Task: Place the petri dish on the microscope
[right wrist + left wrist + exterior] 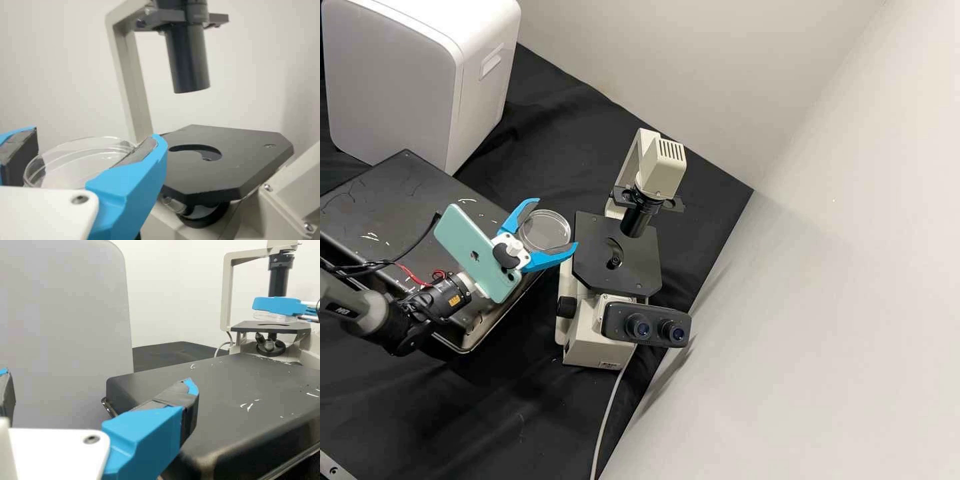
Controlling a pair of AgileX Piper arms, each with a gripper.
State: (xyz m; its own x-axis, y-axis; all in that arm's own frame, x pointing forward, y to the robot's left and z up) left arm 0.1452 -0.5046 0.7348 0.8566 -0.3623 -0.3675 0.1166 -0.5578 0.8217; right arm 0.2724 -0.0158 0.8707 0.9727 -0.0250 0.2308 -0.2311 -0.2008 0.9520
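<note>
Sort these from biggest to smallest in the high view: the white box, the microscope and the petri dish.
1. White box, though it runs off the picture's edge.
2. Microscope, close behind.
3. Petri dish, smallest by far.

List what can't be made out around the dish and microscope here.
Near rim of dish: right wrist view, covered by the right claw's finger.
Lens beneath stage: right wrist view, mostly hidden by the stage.
Cable's far end: high view, cut off by bottom edge.
</note>
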